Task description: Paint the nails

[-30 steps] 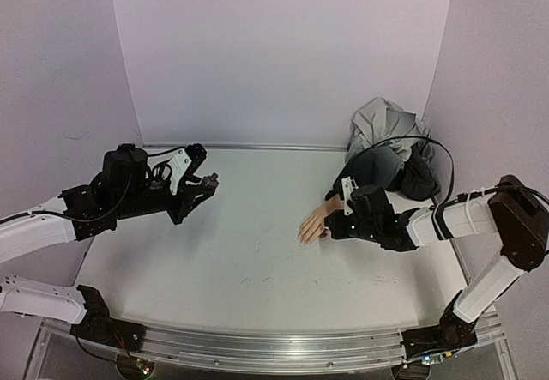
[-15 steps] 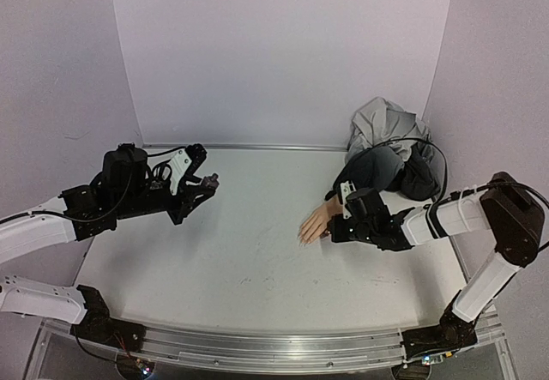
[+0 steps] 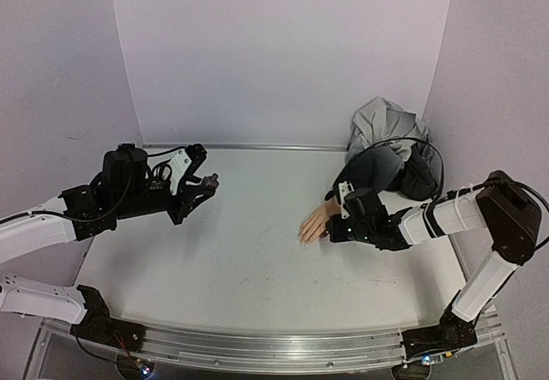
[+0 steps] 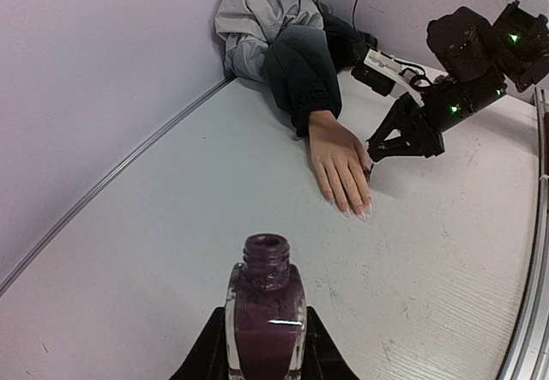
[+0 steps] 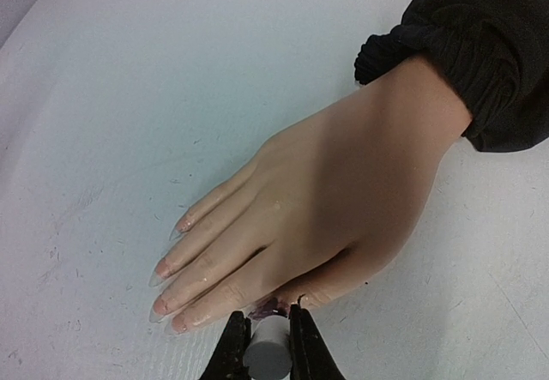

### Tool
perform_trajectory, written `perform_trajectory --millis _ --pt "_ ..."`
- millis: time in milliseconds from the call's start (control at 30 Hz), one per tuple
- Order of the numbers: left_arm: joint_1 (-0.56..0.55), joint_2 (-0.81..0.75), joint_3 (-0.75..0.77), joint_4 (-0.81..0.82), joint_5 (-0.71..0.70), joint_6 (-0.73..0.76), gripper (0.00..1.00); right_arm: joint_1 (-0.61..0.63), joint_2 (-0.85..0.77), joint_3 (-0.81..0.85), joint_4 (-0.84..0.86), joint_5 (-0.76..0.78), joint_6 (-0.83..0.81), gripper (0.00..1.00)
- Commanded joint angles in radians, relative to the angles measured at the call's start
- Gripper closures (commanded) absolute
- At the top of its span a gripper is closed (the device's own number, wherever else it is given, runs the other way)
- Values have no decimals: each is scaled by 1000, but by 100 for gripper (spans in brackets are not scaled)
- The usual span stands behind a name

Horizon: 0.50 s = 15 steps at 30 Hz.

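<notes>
1. The nails [image 5: 163,269] were seen at the tips of the four outstretched fingers of the mannequin hand [image 5: 326,200], pointing left. All four looked pale and unpainted. The thumbnail could not be made out.
2. The mannequin hand was laid palm down on the right half of the bench [image 3: 240,260]. Its dark sleeve [image 5: 480,54] ran back toward a crumpled grey jacket [image 3: 386,118] in the far right corner.
3. The right end effector [image 5: 264,328] was closed on a white cap [image 5: 264,352], judged to be the brush handle. It was held just at the near side of the hand, by the thumb. A dark maroon trace was visible at the brush end, against or just beside the skin; which of the two could not be told.
4. The left end effector [image 4: 264,346] was clamped on an open polish bottle [image 4: 264,307] of dark maroon polish. The bottle was held upright over the left part of the bench, well apart from the hand.
5. The step in hand was judged to be bringing the loaded brush to a first nail, with no painting yet evident.
6. For the next move, the brush tip would need to be set lightly on one small nail and drawn along it without straying onto the skin. Reloading would require the brush to be carried across to the bottle.
</notes>
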Motion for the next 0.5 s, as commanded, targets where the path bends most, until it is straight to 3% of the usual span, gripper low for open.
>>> perform_trajectory --millis 0,467 --pt "6 -21 65 43 8 -12 100 4 11 32 25 22 -13 100" --pt "5 -22 63 43 8 -12 100 5 17 32 37 35 -15 100"
